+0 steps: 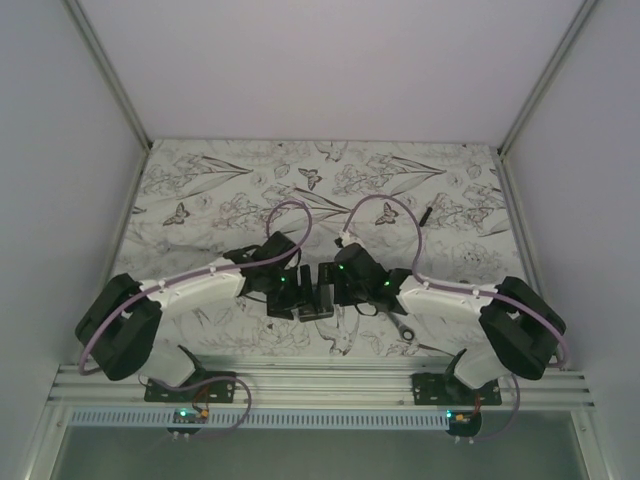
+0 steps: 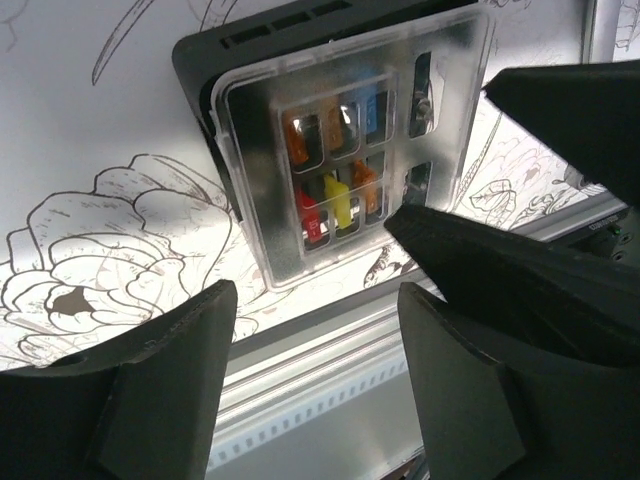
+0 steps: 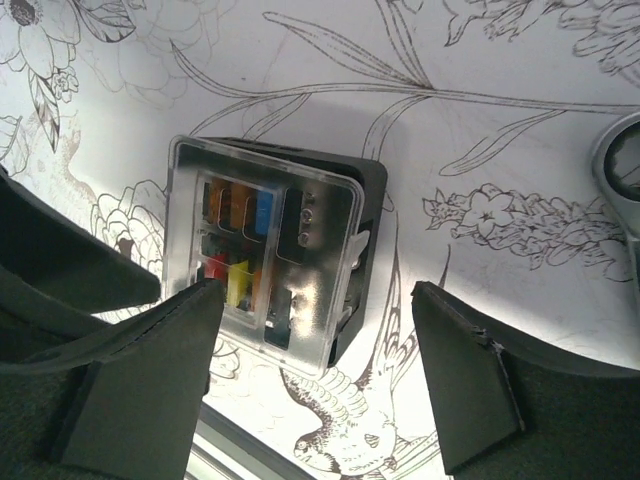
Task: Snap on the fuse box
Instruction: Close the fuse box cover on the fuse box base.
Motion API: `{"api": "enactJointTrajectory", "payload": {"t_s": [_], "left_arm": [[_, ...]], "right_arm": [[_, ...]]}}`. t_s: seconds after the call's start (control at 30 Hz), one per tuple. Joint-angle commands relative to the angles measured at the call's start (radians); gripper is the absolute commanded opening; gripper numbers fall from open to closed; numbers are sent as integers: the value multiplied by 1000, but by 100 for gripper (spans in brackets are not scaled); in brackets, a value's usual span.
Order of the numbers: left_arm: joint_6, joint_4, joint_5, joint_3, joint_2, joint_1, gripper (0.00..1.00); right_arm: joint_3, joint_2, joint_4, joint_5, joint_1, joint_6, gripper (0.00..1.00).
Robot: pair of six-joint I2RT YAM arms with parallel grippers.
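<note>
The fuse box (image 2: 340, 150) is a small black square box lying flat on the flower-print mat, with a clear lid over rows of orange, blue, red and yellow fuses. It also shows in the right wrist view, fuse box (image 3: 270, 250). In the top view the fuse box (image 1: 317, 304) sits between both arms' tips. My left gripper (image 2: 315, 380) is open, nothing between its fingers, just short of the box. My right gripper (image 3: 315, 370) is open too, and its left finger (image 3: 150, 380) overlaps the box's near corner in view.
A silver wrench (image 1: 402, 326) lies right of the box, its ring end at the right wrist view's edge, wrench (image 3: 622, 165). A thin black stick (image 1: 427, 213) lies farther back right. The metal rail (image 1: 320, 385) runs along the near table edge. White walls enclose the mat.
</note>
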State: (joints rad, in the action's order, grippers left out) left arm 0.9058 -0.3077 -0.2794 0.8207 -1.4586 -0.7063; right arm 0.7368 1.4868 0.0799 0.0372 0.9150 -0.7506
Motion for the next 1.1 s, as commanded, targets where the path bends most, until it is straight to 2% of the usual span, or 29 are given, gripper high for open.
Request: {"api": "enactJointTrajectory", "payload": {"t_s": [0.0,0.2,0.4,0.57,1.07], "left_arm": [[-4,-12,0,-33,47,4,71],[-55,-79,17,-62,127,104,83],[-107,-127,15,-124,221,249,89],[-150,-140,18,-150,222,343,93],[-152,-139,48,-171,206,369,97]], "right_arm": [[40,-42,69,73,1,50,85],[113,-18,171,146,48,85,100],[242,61,267,269,132,82,99],[331,164,322,322,182,61,99],[490,323,472,441,243,-2,99]]}}
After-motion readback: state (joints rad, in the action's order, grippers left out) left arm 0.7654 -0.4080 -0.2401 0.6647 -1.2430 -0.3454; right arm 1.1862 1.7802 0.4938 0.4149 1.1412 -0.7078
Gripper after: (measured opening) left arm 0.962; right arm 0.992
